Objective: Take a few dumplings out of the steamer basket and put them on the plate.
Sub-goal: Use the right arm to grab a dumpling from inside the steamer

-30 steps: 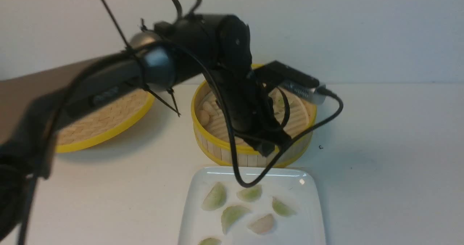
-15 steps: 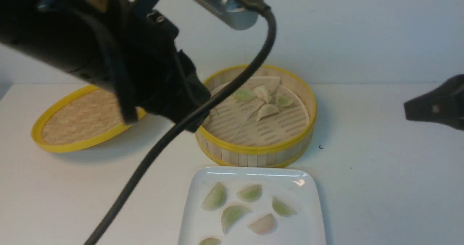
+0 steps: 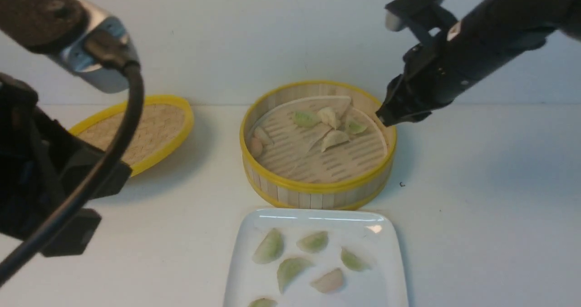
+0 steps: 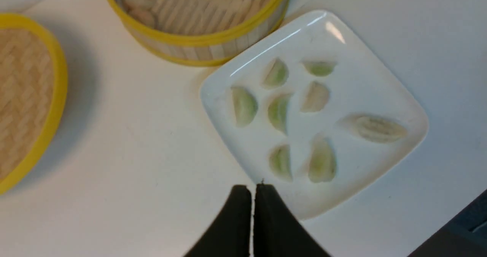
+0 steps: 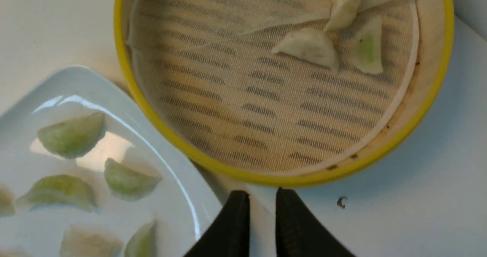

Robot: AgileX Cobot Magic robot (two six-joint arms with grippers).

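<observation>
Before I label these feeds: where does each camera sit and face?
Front: between left arm and right arm, both showing, facing forward over plate and steamer basket.
Left wrist: looks down at plate past shut left gripper.
Right wrist: looks down into steamer basket past open right gripper.
Shared: all see plate and steamer basket.

Soft, even light; glare streaks the plate (image 3: 383, 284); the near cable (image 3: 115, 152) is blurred.

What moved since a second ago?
The left gripper pulled back from the steamer basket to the left, shut and empty. The right gripper swung in from the right toward the basket. The dumplings on the plate and the lid stayed put.
</observation>
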